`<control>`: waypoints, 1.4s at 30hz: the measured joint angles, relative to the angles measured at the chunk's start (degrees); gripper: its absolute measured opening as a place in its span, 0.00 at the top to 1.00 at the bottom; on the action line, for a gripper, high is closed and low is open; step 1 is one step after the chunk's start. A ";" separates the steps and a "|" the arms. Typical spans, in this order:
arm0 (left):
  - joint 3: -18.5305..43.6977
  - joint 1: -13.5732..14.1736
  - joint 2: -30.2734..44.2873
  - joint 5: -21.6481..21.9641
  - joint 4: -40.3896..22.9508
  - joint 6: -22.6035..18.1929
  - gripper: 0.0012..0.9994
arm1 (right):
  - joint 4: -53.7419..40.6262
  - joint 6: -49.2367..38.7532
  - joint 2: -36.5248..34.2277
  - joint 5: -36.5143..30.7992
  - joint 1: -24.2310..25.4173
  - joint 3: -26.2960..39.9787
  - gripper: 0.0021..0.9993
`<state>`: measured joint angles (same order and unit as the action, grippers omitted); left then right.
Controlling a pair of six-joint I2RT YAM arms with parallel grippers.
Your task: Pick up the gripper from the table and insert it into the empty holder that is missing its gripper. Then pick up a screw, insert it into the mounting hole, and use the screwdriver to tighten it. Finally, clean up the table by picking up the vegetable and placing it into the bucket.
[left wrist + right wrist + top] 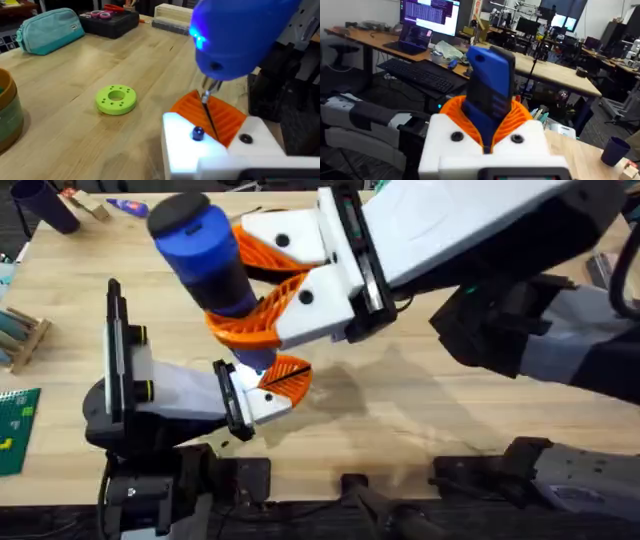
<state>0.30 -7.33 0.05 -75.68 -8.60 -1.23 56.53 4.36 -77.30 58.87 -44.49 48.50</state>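
Right end effector (262, 288), one pair of large orange ribbed fingers on a white mount, is clamped around the thick blue cylindrical power screwdriver with a black end cap (205, 250), holding it tilted above the wide light wooden surface (420, 410). Below its narrow nose sits the short orange ribbed wedge gripper (287, 376), seated in the white blocky holder with a black edge plate (238, 398) on the smaller grey-and-black arm at the lower left.

From the left wrist, the screwdriver (240, 35) shows one lit blue lamp and a short metal bit ending above the orange gripper (212, 114). One dark screw head (198, 132) sits in the white block below the bit's tip, and another dark screw head lies nearby. Whether the left end effector is open or closed cannot be told.

That view also shows one lime-green ring-shaped disc with small holes (116, 99) lying flat, one teal zipped pouch (50, 31) farther off, and one brown bucket rim (9, 112) at the edge.

From the right wrist, the screwdriver (490, 85) stands between the orange fingers (520, 117).
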 joint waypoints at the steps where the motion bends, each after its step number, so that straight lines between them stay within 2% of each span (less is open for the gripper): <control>1: 0.00 0.00 0.00 0.00 0.00 0.00 0.99 | 0.03 -0.11 -0.20 0.02 -0.09 0.19 0.96; 42: 0.00 0.00 0.00 0.00 0.00 0.00 0.99 | -0.04 -0.61 -2.55 0.57 -1.64 1.39 0.96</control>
<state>0.30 -7.33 0.05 -75.68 -8.60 -1.23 56.49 3.76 -79.85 59.44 -46.13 49.89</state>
